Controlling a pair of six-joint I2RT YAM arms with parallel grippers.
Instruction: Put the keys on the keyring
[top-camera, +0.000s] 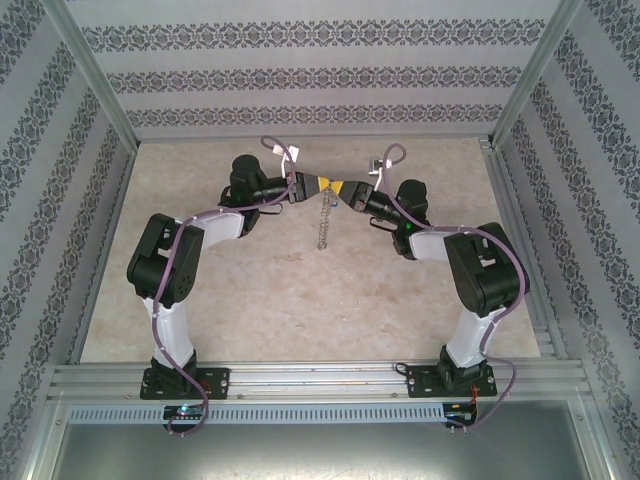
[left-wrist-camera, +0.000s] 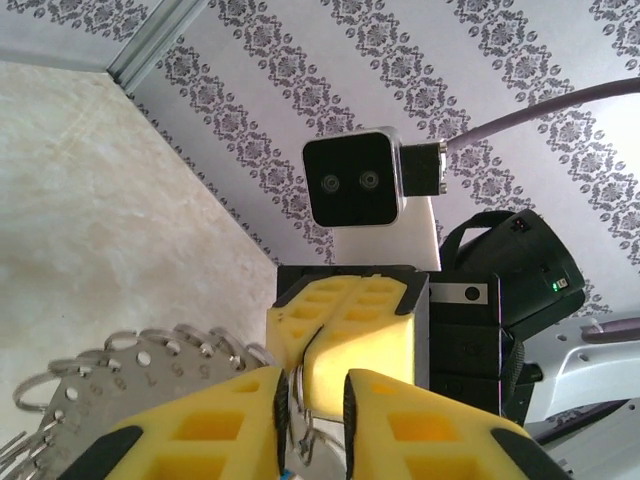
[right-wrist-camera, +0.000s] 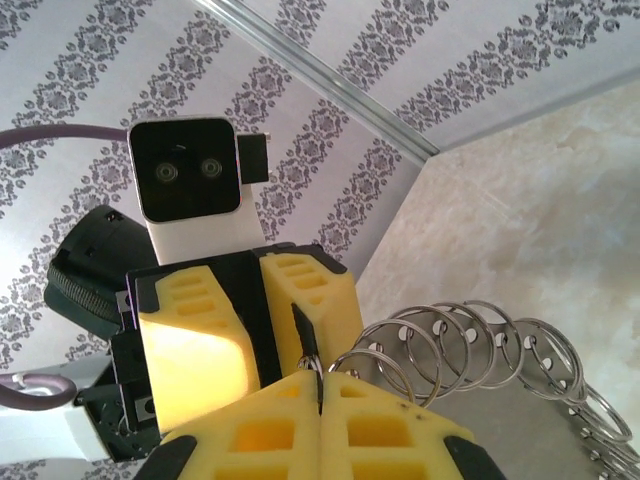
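- Over the table, both arms rise from the near edge and lean in toward the far middle.
- The left gripper has its jaws slightly apart, with a ring's wire in the gap (not pinched, by the look of it).
- The right gripper meets it tip to tip, its pads pressed together on a ring.
- The keyring is held up between the two, its flat metal plate, with small rings along the rim, hanging below.
- The patterned wall stands behind.

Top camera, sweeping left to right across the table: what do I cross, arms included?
left arm → left gripper → keyring, hanging down where the tips meet → right gripper → right arm
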